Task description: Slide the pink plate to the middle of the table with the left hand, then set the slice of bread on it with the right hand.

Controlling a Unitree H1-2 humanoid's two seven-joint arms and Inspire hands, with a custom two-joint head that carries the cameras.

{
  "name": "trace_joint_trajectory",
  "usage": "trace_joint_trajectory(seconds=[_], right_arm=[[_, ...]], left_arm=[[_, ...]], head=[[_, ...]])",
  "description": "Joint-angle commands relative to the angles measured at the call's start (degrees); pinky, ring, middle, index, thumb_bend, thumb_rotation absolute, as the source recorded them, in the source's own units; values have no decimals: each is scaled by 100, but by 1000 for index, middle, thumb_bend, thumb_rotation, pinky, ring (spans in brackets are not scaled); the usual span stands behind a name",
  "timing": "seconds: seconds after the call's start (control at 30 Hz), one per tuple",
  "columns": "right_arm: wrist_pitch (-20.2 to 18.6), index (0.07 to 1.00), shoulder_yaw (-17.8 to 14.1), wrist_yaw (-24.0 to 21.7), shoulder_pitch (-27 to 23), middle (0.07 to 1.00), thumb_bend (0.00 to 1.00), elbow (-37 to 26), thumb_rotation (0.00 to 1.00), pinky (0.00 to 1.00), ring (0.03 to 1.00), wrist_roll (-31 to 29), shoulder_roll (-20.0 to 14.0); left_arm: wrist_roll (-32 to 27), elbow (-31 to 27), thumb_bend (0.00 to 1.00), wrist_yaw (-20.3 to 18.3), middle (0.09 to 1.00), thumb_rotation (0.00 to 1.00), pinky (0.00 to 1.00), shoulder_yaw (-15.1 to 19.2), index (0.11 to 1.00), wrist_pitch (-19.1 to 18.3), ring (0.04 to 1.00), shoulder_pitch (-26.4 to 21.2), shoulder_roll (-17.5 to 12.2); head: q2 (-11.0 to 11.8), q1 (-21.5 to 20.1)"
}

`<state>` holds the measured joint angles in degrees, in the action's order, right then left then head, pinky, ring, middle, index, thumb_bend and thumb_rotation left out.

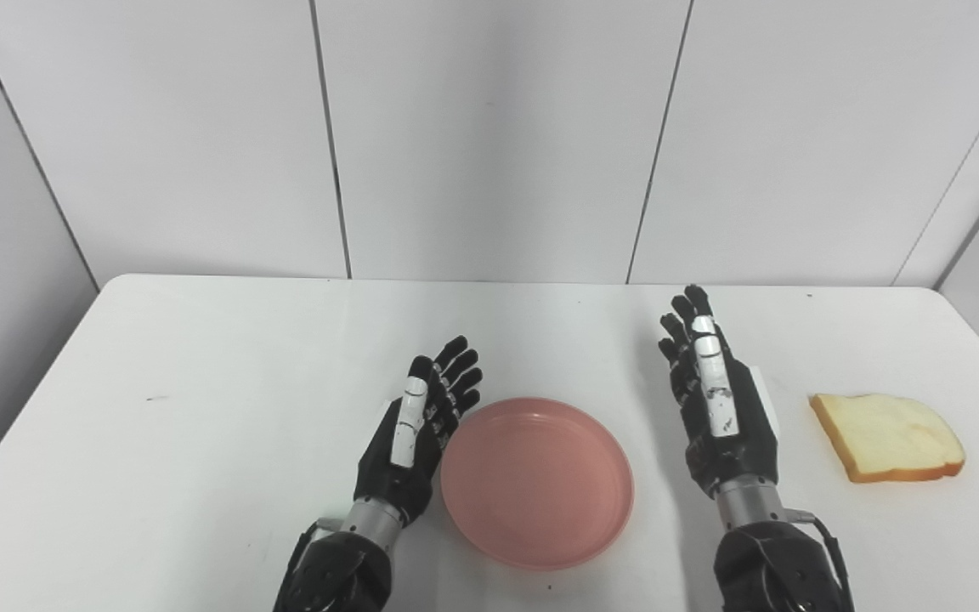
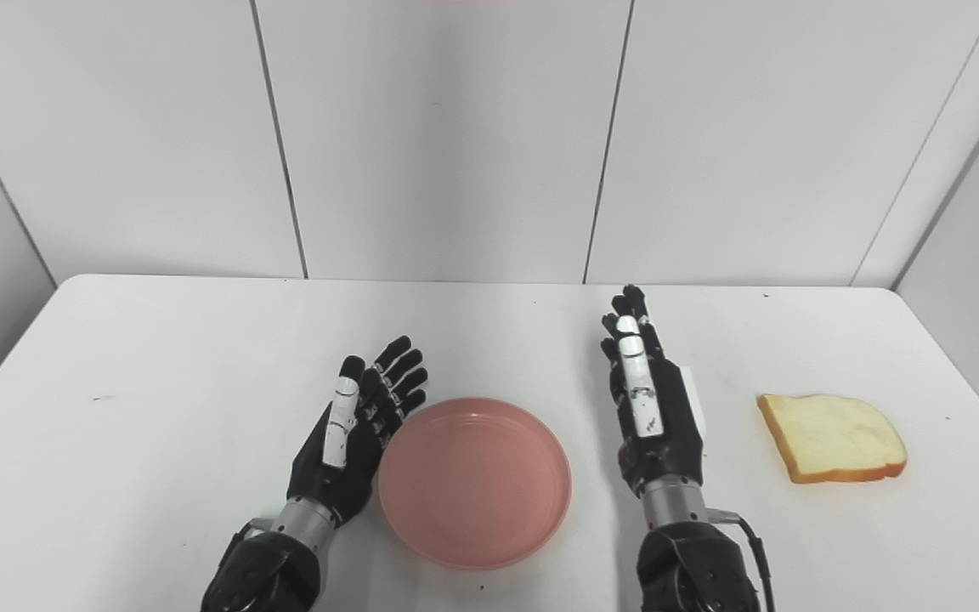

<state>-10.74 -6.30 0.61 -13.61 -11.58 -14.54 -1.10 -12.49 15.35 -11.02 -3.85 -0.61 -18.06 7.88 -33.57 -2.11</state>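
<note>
Left eye view: pink plate (image 1: pixel 537 481), empty; left hand (image 1: pixel 415 429) just beside its left rim, fingers spread; right hand (image 1: pixel 715 399) right of plate, fingers extended, empty; bread slice (image 1: pixel 887 437) farther right.

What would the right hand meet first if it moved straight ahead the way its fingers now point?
Probably nothing on the table: the open right hand points toward the far edge of the white table, where only bare surface shows. The slice of bread lies off to its right and the round pink plate to its left.
</note>
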Motion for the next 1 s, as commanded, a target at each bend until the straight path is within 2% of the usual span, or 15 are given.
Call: trace_joint_trajectory(seconds=[0.0, 0.2, 0.33, 0.37, 0.4, 0.43, 0.5, 0.53, 0.63, 0.7, 0.83, 0.97], right_arm=[[14, 959, -92, -91, -203, 963, 687, -345, 791, 1000, 964, -120, -140], [-54, 950, -385, -263, -312, 944, 677, -541, 774, 1000, 947, -189, -955], [-233, 937, -427, -658, -371, 919, 625, -494, 792, 960, 920, -153, -1834], [-251, 932, -439, -738, -375, 913, 621, -467, 771, 955, 913, -163, -1998], [-293, 915, -474, -808, -381, 899, 661, -436, 696, 932, 897, -137, -2207], [-355, 912, -512, -884, -395, 897, 668, -400, 684, 927, 894, -151, -2395], [-433, 924, -528, -1123, -423, 900, 691, -313, 575, 911, 890, -137, -2811], [-458, 932, -512, -1252, -429, 903, 694, -273, 525, 893, 890, -119, -2998], [-186, 922, -401, -1494, -431, 881, 693, -115, 392, 777, 844, 325, -3502], [-59, 916, -385, -1593, -436, 874, 706, -26, 363, 778, 833, 543, -3754], [-197, 912, -446, -1715, -440, 864, 743, -16, 282, 793, 841, 656, -4012], [153, 928, -407, -1915, -500, 879, 768, 439, 294, 802, 856, 1084, -4478]], left_arm=[[-17, -120, 799, 33, 945, 917, 972, -4, 906, 32, 951, -49, 114], [193, -142, 787, 193, 945, 965, 992, -26, 913, -2, 968, -112, 85], [264, -122, 768, 215, 952, 998, 1000, -31, 916, -97, 984, -198, 58], [265, -95, 769, 214, 956, 999, 1000, -21, 918, -112, 987, -218, 63], [270, -74, 772, 208, 961, 1000, 1000, -18, 920, -128, 991, -234, 59], [282, -55, 773, 209, 962, 1000, 1000, -18, 920, -152, 991, -247, 54], [280, -55, 775, 215, 967, 1000, 1000, -11, 919, -230, 994, -257, 51], [264, -48, 774, 222, 968, 1000, 1000, 2, 918, -275, 994, -264, 57], [233, -30, 766, 227, 968, 1000, 1000, 37, 919, -348, 989, -281, 60], [260, -27, 763, 241, 969, 1000, 1000, 51, 922, -379, 988, -292, 43], [293, -33, 754, 275, 961, 1000, 1000, 94, 921, -393, 976, -313, 19], [152, -104, 751, 221, 965, 1000, 1000, 200, 927, -550, 976, -337, -10]], head=[[-2, -1], [15, -182], [60, -272], [86, -300], [86, -300], [114, -340], [114, -340], [157, -488], [188, -605], [207, -695], [234, -932], [297, -1153]])
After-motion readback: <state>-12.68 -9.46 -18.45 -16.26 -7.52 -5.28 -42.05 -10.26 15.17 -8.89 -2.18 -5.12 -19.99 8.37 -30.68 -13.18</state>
